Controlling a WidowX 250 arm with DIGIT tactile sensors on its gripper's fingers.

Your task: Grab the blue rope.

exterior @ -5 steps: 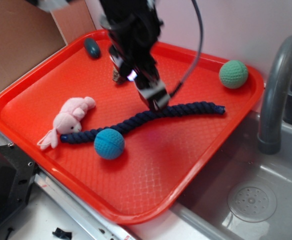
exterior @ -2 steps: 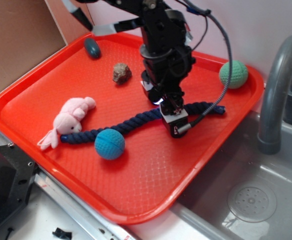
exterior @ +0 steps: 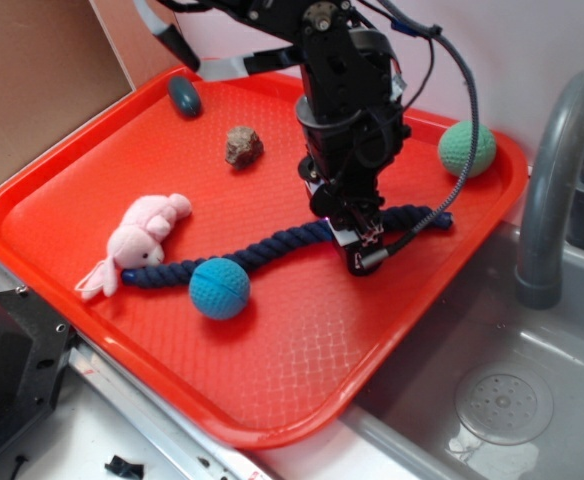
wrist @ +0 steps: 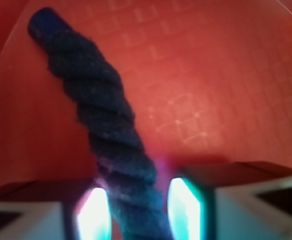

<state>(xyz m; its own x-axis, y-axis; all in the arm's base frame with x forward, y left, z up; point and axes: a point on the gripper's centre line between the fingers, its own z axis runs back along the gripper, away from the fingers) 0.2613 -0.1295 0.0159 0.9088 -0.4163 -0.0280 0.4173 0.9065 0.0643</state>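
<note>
The red tray [exterior: 302, 370] sits beside a grey sink [exterior: 492, 400] with a curved faucet [exterior: 552, 180] at the right. Nearest on the tray is a blue ball [exterior: 218, 287], lying just beside the rope [exterior: 272, 248]. The rope runs in a gentle wave across the tray's middle, from a pink plush toy [exterior: 142, 235] at its left end to a point near the tray's right rim. The claw [exterior: 364, 248] is lowered onto the rope's right-hand portion, tilted slightly. In the wrist view, the rope [wrist: 111, 130] passes between the two fingers [wrist: 186, 210], one on each side; the fingers are spread to the rope's width and sit close against it, but the view is blurred and firm contact cannot be confirmed, though the claw is closing and straddling the rope. The rope lies flat on the tray surface. Further back are a brown rock-like lump [exterior: 243, 145], a green ball [exterior: 466, 148] near the right rim, and a small dark blue oval [exterior: 184, 96] at the far left corner.
</note>
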